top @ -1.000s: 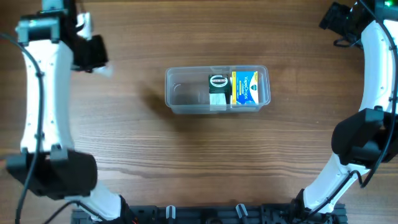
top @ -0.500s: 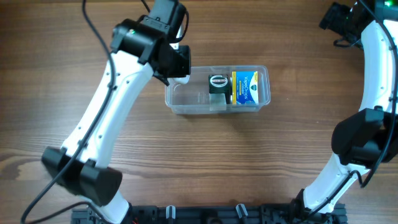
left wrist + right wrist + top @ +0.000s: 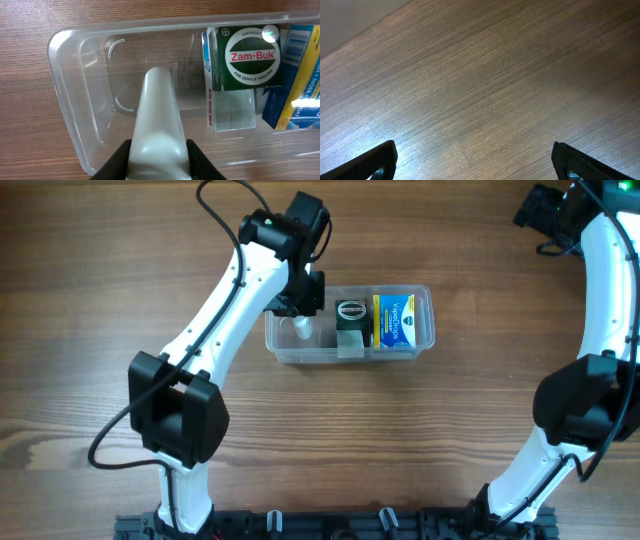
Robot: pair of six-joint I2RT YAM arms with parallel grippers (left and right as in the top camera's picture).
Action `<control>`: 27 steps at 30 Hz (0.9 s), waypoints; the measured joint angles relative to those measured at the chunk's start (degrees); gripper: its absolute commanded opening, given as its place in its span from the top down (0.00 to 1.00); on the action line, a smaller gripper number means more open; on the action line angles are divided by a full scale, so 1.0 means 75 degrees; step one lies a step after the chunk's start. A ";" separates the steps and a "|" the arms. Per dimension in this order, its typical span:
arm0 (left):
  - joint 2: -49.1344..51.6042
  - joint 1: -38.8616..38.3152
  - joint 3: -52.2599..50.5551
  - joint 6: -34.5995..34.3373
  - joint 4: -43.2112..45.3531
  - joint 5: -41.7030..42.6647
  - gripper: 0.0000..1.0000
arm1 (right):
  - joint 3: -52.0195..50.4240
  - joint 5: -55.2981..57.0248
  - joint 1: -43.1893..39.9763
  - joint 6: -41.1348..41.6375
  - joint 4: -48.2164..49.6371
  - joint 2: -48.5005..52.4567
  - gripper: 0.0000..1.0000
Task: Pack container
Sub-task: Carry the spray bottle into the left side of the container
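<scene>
1. Whereas a second ago the left arm stood at the far left edge of the wooden table [image 3: 450, 430], well apart from the container [image 3: 420, 290], it has since swung across. The left gripper [image 3: 300, 310] now hangs over the tub's left half.
2. The left wrist view shows its jaws closed on a white tapered item [image 3: 157, 115], perhaps a small tube or bottle. Its tip points into the bare part of the tub's floor, and whether it touches the plastic cannot be told.
3. The container sits where it was, mid-table. Its right half is already filled by a green Zam-Buk box [image 3: 250, 57], a white carton [image 3: 230, 107] beside it, and a blue-and-yellow VapoDrops box [image 3: 395, 320] against the right end. None of these has shifted.
4. The right gripper [image 3: 472, 152] has not moved. It is parked at the table's far right corner over bare wood, its fingers spread wide with nothing between them.
5. By my reading, the carry is over and the placing is at hand. The white item looks to need lowering and release into the free left space, clear of the Zam-Buk box.
</scene>
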 measured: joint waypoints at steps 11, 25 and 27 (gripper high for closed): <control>0.0542 0.0000 0.0000 0.0000 0.0006 -0.0178 0.63 | 0.0000 0.0000 0.0000 0.0003 0.0000 -0.0003 0.00; 0.0577 0.0009 0.0009 -0.0032 0.0201 -0.0201 0.42 | 0.0000 0.0000 0.0000 0.0000 0.0000 0.0000 0.00; 0.0562 0.0041 0.0117 -0.0032 0.0195 -0.0201 0.36 | 0.0000 0.0000 0.0000 0.0000 0.0000 0.0000 0.00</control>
